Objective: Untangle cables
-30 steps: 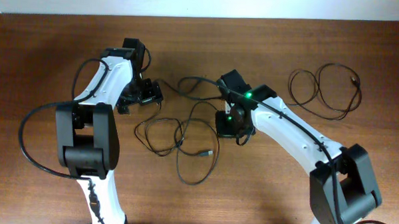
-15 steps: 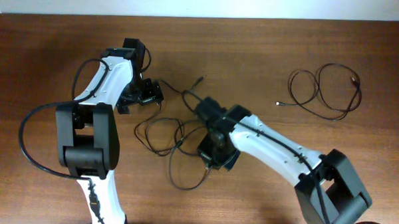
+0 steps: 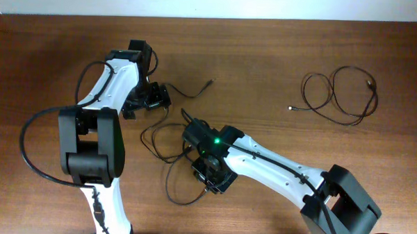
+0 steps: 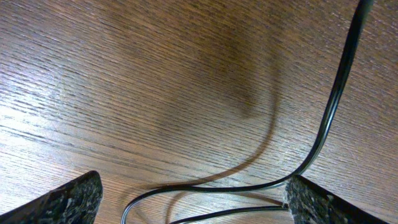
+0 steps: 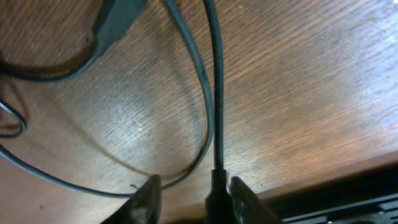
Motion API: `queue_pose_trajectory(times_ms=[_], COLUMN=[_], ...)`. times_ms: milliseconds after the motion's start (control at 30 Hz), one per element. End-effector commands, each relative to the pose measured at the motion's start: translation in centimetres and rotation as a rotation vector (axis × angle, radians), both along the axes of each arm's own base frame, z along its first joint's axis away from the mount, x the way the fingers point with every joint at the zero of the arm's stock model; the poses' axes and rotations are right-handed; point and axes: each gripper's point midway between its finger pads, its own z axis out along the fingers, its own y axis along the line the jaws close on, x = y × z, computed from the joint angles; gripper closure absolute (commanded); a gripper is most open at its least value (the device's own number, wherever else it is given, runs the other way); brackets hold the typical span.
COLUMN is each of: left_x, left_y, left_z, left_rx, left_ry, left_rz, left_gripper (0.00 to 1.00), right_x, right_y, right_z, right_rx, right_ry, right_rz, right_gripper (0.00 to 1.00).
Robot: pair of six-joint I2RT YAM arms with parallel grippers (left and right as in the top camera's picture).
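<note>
A tangle of thin black cables (image 3: 167, 140) lies at the table's middle. One strand runs from a free plug end (image 3: 210, 82) to my left gripper (image 3: 153, 98). In the left wrist view that gripper (image 4: 193, 199) is open, with a cable (image 4: 323, 134) curving between its fingers and touching the right one. My right gripper (image 3: 210, 176) is low over the tangle's lower right. In the right wrist view it (image 5: 194, 193) is opening, with a cable's plug end (image 5: 217, 180) between its fingers, and the cord runs straight away from it. A separate looped cable (image 3: 304, 87) lies at the far right.
The table's front edge (image 5: 348, 168) shows close behind my right gripper in the right wrist view. The arms' own thicker black cables (image 3: 27, 145) run along both arms.
My right arm has swung left and toward the front edge, dragging a cable loop with it. One plug end came free near the back. The left arm has not moved.
</note>
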Motion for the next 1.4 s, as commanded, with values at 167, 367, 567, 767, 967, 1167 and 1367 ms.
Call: queue_pose_trajectory(times_ms=[167,367,567,767,967,1167,1367], left_x=[-0.2,-0.2,-0.2,-0.2,-0.2,-0.1,-0.1], left_y=[-0.2,-0.2,-0.2,-0.2,-0.2,-0.2,-0.2], left_z=[-0.2,-0.2,-0.2,-0.2,-0.2,-0.2,-0.2], left_rx=[-0.007,-0.007,-0.007,-0.007,-0.007,-0.007,-0.007], left_ry=[0.007,0.007,0.007,0.007,0.007,0.004,0.004], left_rz=[0.006,0.006,0.006,0.006,0.006,0.006,0.006], left_gripper=[0.05,0.05,0.04,0.04,0.03,0.04,0.03], right_x=[0.3,0.6,1.8,1.9,2.0,1.3,1.3], right_y=[-0.4,-0.7,-1.7,-1.9,-1.4,-0.2,-0.1], right_z=[-0.2,-0.3,-0.6,-0.6,-0.6,-0.3,-0.3], right_rx=[-0.027,-0.043,-0.100,-0.112,-0.084,-0.014,-0.010], right_ry=[-0.027,-0.048,-0.116,-0.126,-0.137,-0.094,-0.099], right_rz=[-0.006,-0.006,-0.012,-0.012,0.045,0.057,0.073], right_gripper=[0.12,0.05,0.01,0.01,0.01,0.43,0.72])
